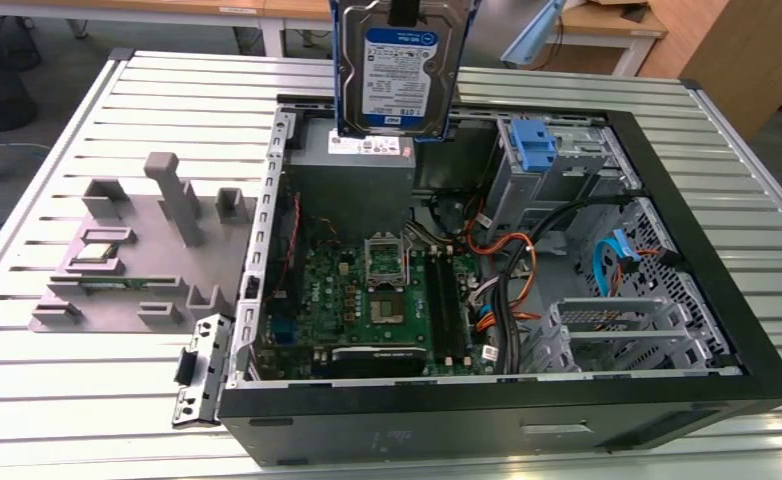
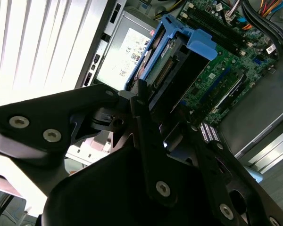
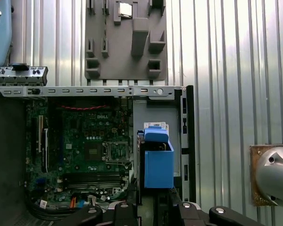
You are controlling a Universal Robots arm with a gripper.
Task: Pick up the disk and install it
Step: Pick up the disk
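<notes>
**Disk position.** The disk [image 1: 402,75] hangs upright in the air over the rear part of the open computer case [image 1: 498,420]. In the exterior view its blue-and-white label faces the camera. Its lower edge sits in front of the white sticker on the grey power-supply box [image 1: 364,165]. It touches no part of the case. In the first wrist view the disk [image 3: 158,162] is seen edge-on, with its blue plastic rail uppermost, directly over the power-supply box.

**Pincer state.** The pincer [image 2: 160,101] is closed on the disk [image 2: 167,66]. Its black fingers [image 2: 140,101] press against the two opposite flat sides at the end nearest the arm. The rest of the disk projects beyond the fingertips toward the case interior. In the exterior view the grip is at the disk's upper edge, so the disk hangs below the pincer.

**Surroundings.**
- The green motherboard [image 1: 364,300] lies on the case floor, beside the power-supply box and nearer the exterior camera.
- A metal drive bay with a blue latch [image 1: 531,150] stands to the exterior view's right of the disk, inside the case.
- The case lies on its side on a slatted metal table [image 1: 71,400].
- A grey fixture block [image 1: 138,250] rests on the table just beside the case, on the exterior view's left.
</notes>
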